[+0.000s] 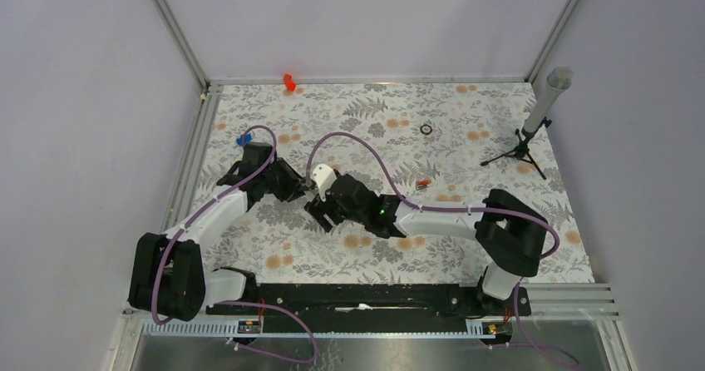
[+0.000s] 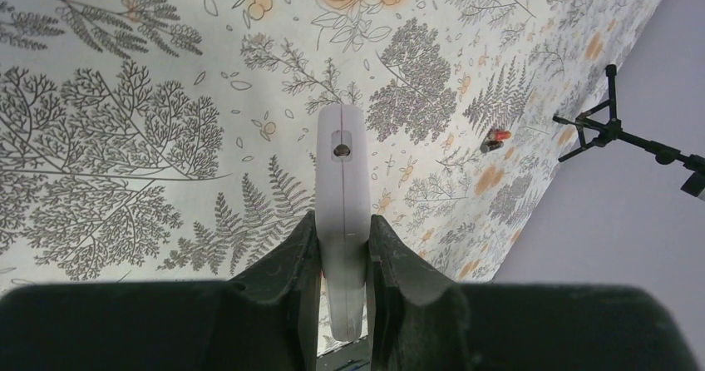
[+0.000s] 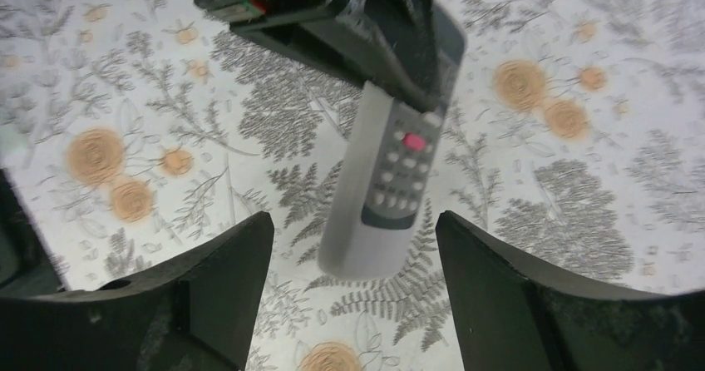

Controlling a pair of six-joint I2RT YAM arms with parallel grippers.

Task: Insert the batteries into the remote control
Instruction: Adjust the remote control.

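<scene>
My left gripper (image 1: pixel 304 185) is shut on the remote control (image 1: pixel 322 176), a slim white remote held above the table. In the left wrist view the remote (image 2: pixel 341 167) stands edge-on between the fingers (image 2: pixel 287 263) of the left gripper (image 2: pixel 342 223). In the right wrist view its buttoned face (image 3: pixel 391 175) hangs down from the left gripper (image 3: pixel 374 30). My right gripper (image 1: pixel 326 213) is open and empty just in front of the remote, its fingers (image 3: pixel 208 279) apart on either side of the remote's lower end without touching it. The red-and-black batteries (image 1: pixel 424 184) lie on the table to the right, and they also show in the left wrist view (image 2: pixel 493 140).
A small dark ring (image 1: pixel 426 129) lies at the back centre. A bright red plastic piece (image 1: pixel 288 81) sits at the back edge. A black tripod (image 1: pixel 521 148) with a grey tube (image 1: pixel 547 96) stands at the back right. Walls enclose the floral table (image 1: pixel 465 238).
</scene>
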